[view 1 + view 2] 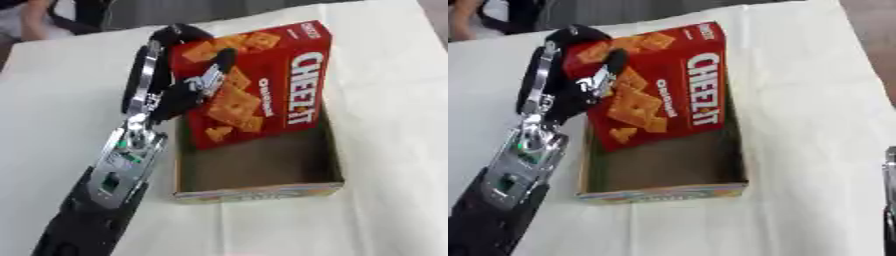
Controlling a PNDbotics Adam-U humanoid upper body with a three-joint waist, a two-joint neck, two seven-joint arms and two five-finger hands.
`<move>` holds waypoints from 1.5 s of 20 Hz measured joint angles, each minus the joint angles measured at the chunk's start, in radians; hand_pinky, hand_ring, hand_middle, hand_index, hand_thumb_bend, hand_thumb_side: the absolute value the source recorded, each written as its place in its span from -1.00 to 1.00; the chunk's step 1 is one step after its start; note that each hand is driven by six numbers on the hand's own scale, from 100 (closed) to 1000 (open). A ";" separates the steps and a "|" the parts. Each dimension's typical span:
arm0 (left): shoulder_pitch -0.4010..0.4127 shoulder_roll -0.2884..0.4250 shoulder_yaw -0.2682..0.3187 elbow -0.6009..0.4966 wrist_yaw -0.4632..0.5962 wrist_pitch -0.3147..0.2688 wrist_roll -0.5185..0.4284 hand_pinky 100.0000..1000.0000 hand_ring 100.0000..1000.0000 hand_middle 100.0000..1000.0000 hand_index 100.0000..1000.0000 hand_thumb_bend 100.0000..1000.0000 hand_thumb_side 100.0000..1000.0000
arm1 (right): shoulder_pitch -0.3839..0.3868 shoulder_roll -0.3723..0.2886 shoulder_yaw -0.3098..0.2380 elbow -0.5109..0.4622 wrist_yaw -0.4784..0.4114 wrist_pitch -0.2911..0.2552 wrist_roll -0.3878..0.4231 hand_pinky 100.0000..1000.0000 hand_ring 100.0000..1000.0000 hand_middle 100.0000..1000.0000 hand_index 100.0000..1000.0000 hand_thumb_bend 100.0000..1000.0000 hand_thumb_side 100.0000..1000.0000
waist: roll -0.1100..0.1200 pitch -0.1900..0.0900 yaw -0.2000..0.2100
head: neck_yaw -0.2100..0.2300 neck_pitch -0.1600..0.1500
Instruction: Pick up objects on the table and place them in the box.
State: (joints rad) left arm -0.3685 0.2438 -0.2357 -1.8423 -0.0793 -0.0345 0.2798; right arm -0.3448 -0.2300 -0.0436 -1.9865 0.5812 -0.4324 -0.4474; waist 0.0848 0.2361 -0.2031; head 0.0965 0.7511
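One left hand [188, 80] grips Cheez-It carton [262, 85] over open box [262, 192].

Black left hand [188, 82] with silver accents, curved silver band along the black wrist, silver metal forearm bracket with green spots and dark cut-outs, matte black arm casing below, dark sliver of right arm [890, 200] at the edge.

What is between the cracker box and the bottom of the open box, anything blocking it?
Nothing visible. The left hand holds the cracker box tilted over the far end of the open box, whose visible floor is bare. The part of the floor under the cracker box is hidden.
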 measured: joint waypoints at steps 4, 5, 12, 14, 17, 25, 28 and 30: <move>0.000 0.001 0.000 -0.007 -0.006 -0.034 -0.029 -0.01 0.01 0.12 0.32 -0.21 0.10 | 0.000 0.000 0.000 0.000 0.000 0.000 0.000 -0.64 -0.17 -0.03 0.18 -1.00 0.30 | 0.000 0.000 0.002 | 0.000 0.000; 0.000 0.001 -0.001 -0.009 -0.007 -0.051 -0.040 0.30 0.28 0.41 0.59 0.10 0.34 | 0.000 0.000 0.000 0.000 0.000 0.000 0.000 -0.65 -0.17 -0.03 0.18 -1.00 0.30 | 0.000 0.000 0.002 | 0.000 0.000; 0.000 0.002 -0.005 -0.014 -0.041 -0.165 -0.140 1.00 0.82 0.91 1.00 0.77 0.48 | 0.000 0.000 0.000 0.000 0.000 0.000 0.000 -0.65 -0.17 -0.03 0.18 -1.00 0.30 | 0.000 0.000 0.008 | 0.000 0.000; 0.000 0.004 0.000 -0.014 -0.063 -0.178 -0.165 1.00 0.82 0.91 1.00 0.80 0.45 | 0.000 0.000 0.000 0.000 0.000 0.000 0.000 -0.64 -0.17 -0.03 0.18 -1.00 0.30 | 0.000 0.000 0.009 | 0.000 0.000; 0.000 0.011 0.014 -0.015 -0.097 -0.184 -0.186 0.93 0.75 0.87 0.95 0.89 0.26 | 0.000 0.000 0.000 0.000 0.000 0.000 0.000 -0.64 -0.17 -0.03 0.18 -1.00 0.30 | 0.000 0.000 0.015 | 0.000 0.000; 0.019 0.028 0.078 -0.077 -0.129 -0.187 -0.079 0.67 0.56 0.66 0.73 -0.89 0.77 | 0.001 0.000 0.000 0.000 0.000 -0.002 0.002 -0.65 -0.17 -0.03 0.18 -1.00 0.30 | -0.004 0.000 0.033 | -0.002 0.000; 0.036 0.046 0.124 -0.116 -0.131 -0.207 0.022 0.72 0.61 0.71 0.78 -1.00 0.80 | 0.001 0.000 0.000 0.000 0.000 -0.002 0.002 -0.65 -0.17 -0.03 0.18 -1.00 0.30 | -0.009 0.000 0.049 | -0.009 0.000; 0.046 0.062 0.154 -0.129 -0.153 -0.228 0.076 0.77 0.65 0.74 0.80 -1.00 0.83 | 0.002 0.000 0.000 0.000 0.000 -0.002 0.002 -0.65 -0.17 -0.03 0.18 -1.00 0.29 | -0.010 -0.001 0.058 | -0.010 0.000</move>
State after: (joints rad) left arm -0.3229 0.3058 -0.0815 -1.9711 -0.2326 -0.2627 0.3555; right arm -0.3431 -0.2300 -0.0440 -1.9865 0.5811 -0.4342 -0.4453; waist 0.0747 0.2350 -0.1449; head 0.0869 0.7509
